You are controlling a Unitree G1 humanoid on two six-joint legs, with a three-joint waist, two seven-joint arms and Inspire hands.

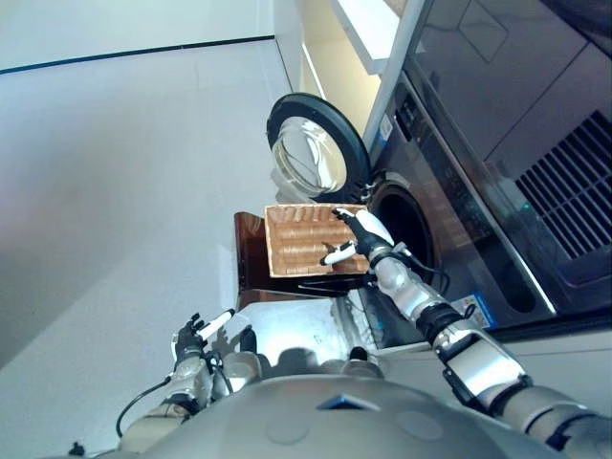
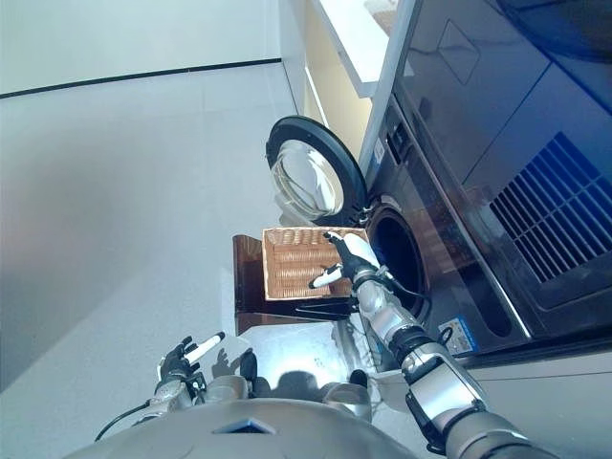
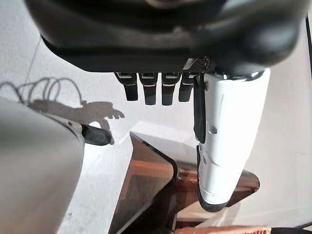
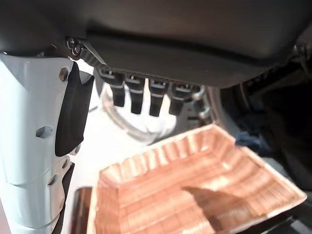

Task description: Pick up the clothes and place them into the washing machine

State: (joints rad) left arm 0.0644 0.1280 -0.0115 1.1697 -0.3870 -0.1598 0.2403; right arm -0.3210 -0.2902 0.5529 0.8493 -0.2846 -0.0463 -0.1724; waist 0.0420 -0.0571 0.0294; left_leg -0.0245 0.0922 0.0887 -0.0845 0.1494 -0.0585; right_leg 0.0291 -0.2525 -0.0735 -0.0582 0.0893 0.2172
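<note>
Left hand [image 1: 198, 337] is hanging low at the robot's left side over the floor [image 1: 115, 191], fingers relaxed and straight, holding nothing; probably parked out of the way. Moving right: a dark wooden stool [image 1: 251, 258] is standing in front of the washing machine [image 1: 497, 182], carrying a wicker basket [image 1: 296, 244], likely raised there to keep the load at drum height. Basket is showing bare slats in the right wrist view, no clothes in it. Above it the round door [image 1: 316, 153] is swung fully open, leaving the drum opening [image 1: 406, 225] clear. Right hand [image 1: 361, 234] is hovering over the basket's edge nearest the drum, fingers extended, thumb out, released and empty. Clothes: a bit of dark blue fabric [image 4: 248, 141] is showing just inside the drum mouth, so the load seems to be in the machine already. Judging the task near done; door not yet closed.
</note>
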